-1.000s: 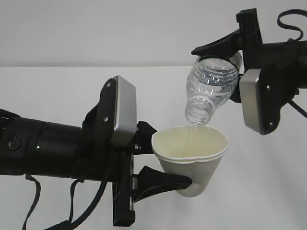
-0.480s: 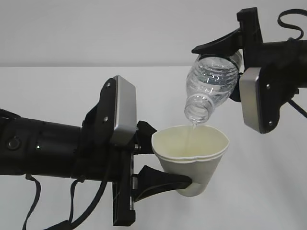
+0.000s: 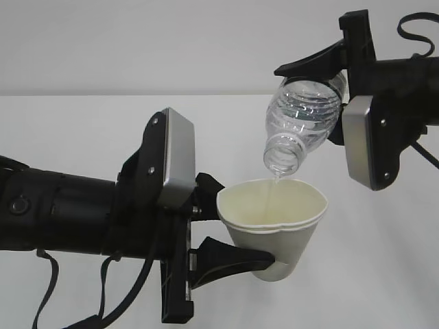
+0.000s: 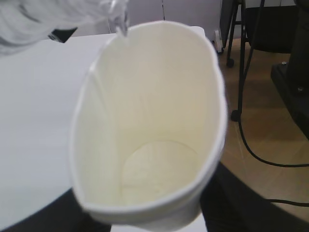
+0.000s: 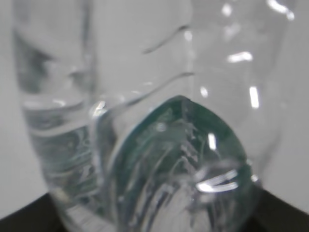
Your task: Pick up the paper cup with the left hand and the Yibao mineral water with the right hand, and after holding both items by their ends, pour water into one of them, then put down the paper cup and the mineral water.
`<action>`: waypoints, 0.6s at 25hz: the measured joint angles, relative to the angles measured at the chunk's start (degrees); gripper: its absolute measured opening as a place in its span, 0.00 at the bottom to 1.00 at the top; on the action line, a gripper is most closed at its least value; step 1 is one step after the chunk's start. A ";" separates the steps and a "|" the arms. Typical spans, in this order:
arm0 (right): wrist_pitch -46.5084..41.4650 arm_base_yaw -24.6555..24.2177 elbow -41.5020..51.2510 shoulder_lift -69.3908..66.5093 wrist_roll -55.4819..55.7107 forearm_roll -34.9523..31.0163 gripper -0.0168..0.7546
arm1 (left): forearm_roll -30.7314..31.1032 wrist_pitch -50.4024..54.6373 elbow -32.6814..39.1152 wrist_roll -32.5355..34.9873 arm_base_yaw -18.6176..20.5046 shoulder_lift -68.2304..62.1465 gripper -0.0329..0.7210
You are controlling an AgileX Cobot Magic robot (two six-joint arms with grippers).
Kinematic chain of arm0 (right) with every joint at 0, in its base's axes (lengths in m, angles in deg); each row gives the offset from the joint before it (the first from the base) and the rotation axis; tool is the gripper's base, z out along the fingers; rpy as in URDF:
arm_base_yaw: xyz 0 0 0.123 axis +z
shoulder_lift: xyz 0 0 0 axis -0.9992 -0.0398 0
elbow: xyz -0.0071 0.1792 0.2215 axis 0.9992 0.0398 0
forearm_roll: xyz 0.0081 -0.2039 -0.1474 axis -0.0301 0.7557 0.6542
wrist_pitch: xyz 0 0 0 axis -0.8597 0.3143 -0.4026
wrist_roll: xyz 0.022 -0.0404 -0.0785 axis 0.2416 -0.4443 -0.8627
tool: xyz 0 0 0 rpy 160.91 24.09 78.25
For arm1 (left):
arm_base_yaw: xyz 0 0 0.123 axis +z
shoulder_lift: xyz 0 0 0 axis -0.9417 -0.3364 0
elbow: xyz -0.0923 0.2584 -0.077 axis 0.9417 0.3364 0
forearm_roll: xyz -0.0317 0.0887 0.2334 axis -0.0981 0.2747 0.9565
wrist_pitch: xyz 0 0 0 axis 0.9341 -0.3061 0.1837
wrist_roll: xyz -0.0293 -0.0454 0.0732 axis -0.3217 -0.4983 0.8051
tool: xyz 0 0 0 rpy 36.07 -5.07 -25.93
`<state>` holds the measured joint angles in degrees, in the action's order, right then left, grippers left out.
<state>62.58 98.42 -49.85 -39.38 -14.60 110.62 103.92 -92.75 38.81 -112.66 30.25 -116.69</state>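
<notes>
A white paper cup (image 3: 274, 223), its rim squeezed slightly out of round and its inside pale yellow, sits upright in mid-air as a thin stream of water falls into it from the uncapped Yibao mineral water (image 3: 300, 120), a clear ribbed bottle tilted neck-down just above the cup's rim.

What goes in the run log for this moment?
phase: pouring | left gripper: holds paper cup | right gripper: tilts Yibao mineral water over cup
</notes>
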 joint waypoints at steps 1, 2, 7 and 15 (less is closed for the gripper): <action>0.00 0.00 0.00 0.00 0.00 0.00 0.61 | 0.00 0.00 0.00 0.00 0.00 0.00 0.53; 0.00 0.00 0.00 0.00 0.00 0.00 0.61 | 0.00 0.00 0.00 0.00 0.00 0.00 0.53; 0.00 0.00 0.00 0.00 0.00 -0.13 0.61 | 0.00 0.00 0.00 0.00 0.00 0.00 0.53; 0.00 0.00 0.00 0.00 -0.53 -0.52 0.61 | 0.00 0.00 0.00 0.00 0.00 0.00 0.53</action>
<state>62.58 98.42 -49.85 -39.38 -15.13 110.11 103.92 -92.75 38.81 -112.66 30.25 -116.69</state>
